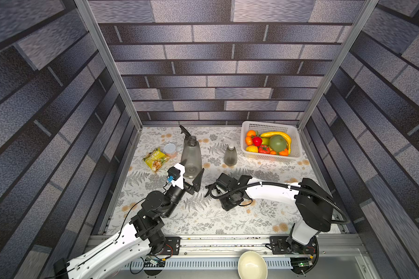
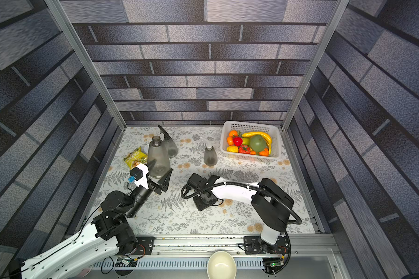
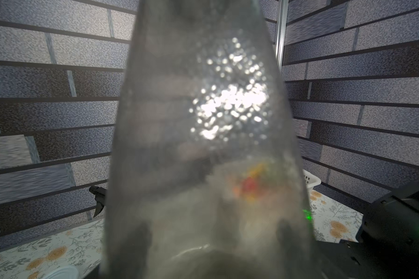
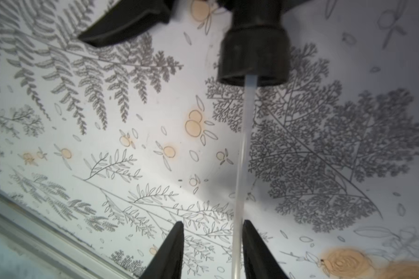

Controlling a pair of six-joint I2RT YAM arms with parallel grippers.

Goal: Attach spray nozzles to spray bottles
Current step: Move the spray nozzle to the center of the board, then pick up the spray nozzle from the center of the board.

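possibly skews the black spray nozzle (image 4: 253,48) near the grey spray bottle (image 1: 191,149) clamped by the left gripper (image 1: 192,172), right gripper (image 4: 213,223) fingers (image 4: 172,251) parted around just its thin dip tube (image 4: 242,157).

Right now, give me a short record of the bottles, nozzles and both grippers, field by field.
held bottle: upright, neck open, left gripper closed on its base
rear bottle: black nozzle fitted
third bottle: beside the basket, white nozzle fitted
loose nozzle: black, unattached, dip tube between the parted jaws of the right gripper
remaining: one bottle to cap
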